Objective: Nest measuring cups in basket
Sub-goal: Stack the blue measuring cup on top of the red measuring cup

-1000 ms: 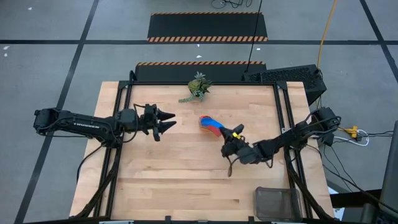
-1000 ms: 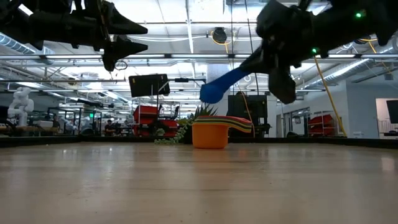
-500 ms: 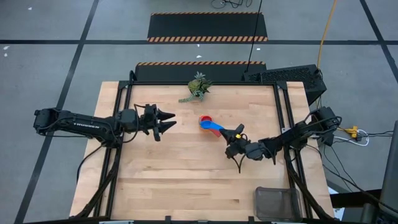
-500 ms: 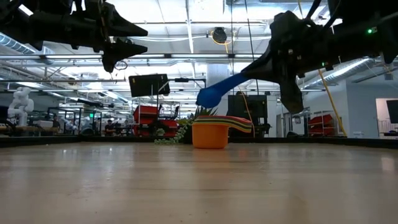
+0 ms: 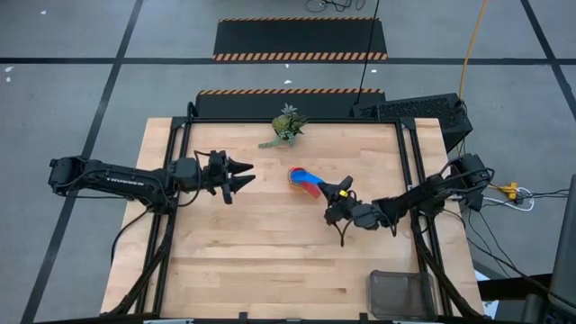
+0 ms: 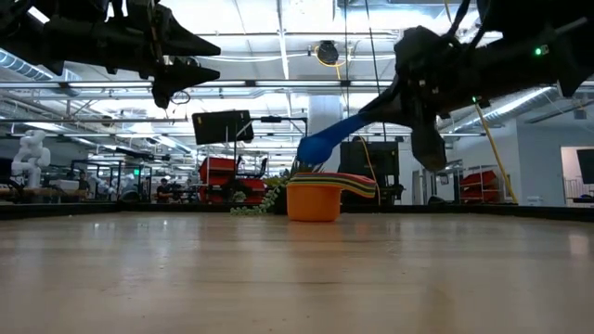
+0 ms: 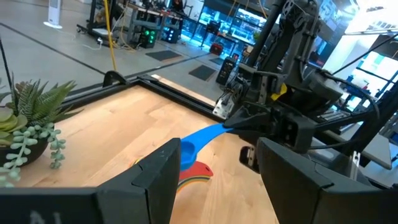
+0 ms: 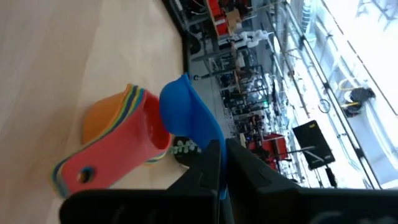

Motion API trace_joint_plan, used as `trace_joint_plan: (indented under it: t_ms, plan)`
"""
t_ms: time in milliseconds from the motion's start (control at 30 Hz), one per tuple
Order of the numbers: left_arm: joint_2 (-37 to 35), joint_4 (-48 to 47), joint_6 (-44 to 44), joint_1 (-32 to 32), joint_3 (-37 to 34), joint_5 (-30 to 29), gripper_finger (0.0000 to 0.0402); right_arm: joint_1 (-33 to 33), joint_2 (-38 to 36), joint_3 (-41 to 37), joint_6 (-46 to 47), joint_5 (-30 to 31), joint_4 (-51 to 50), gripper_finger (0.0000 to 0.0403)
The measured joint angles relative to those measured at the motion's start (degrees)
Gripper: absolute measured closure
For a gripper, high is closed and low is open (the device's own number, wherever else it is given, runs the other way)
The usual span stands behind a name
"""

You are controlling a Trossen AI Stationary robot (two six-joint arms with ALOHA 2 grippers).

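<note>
The light blue measuring cup point(image 5: 308, 184) hangs in the air in my right gripper point(image 5: 333, 192), its bowl point(image 6: 316, 148) just above the stack. The stacked cups point(image 6: 313, 200) stand on their base on the table, orange outside and red on top point(image 5: 294, 173). In the right wrist view the blue bowl point(image 8: 180, 107) hovers beside that stack point(image 8: 118, 149). My left gripper point(image 5: 249, 172) waits open, off the table, left of the stack. The dark mesh basket point(image 5: 402, 292) sits at the table's near right corner. My right gripper pinches the light blue cup by its flat handle point(image 8: 211, 142), near the free end, between its two fingers. It comes in from the table's right, roughly level, along the handle. The cup is lifted clear, with its bowl lower than the handle and pointing toward the stack.
A small potted green plant point(image 5: 286, 125) stands near the far edge, behind the stack. Bare wood lies between the stack and the basket and across the near half of the table point(image 5: 252, 261). Dark frame rails run along both sides.
My right gripper drifted slightly toward the table's right edge, then back toward the stack, keeping its hold on the blue cup. The cup's bowl has sunk a little closer to the stack.
</note>
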Motion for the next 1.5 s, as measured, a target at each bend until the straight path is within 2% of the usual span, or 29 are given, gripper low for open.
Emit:
trace_joint_plan:
  t_ms: [267,533,800,1167,1300,1500]
  plan:
    - [0.0,-0.03,-0.07,0.0,0.0,-1.22,0.0188,-0.27,0.68,4.06,-0.02,2.58,-6.36,0.0403]
    - [0.02,-0.35,-0.03,0.0,0.0,-1.44,0.0188,-0.47,5.21,6.11,-2.49,3.79,-6.44,0.0403]
    - [0.0,-0.49,0.15,0.0,0.0,-1.44,0.0188,-0.9,5.48,6.13,-3.81,5.42,-6.34,0.0403]
    - [0.01,-0.45,0.22,0.0,0.0,-1.42,0.0188,-1.0,5.46,6.13,-3.15,4.97,-6.36,0.039]
    - [0.0,-0.46,0.2,0.0,0.0,-1.39,0.0188,-1.13,5.46,6.12,-2.61,2.22,-6.43,0.0383]
    - [0.0,-0.44,0.15,0.0,0.0,-1.39,0.0188,-1.16,5.46,6.11,-2.49,1.99,-6.41,0.0378]
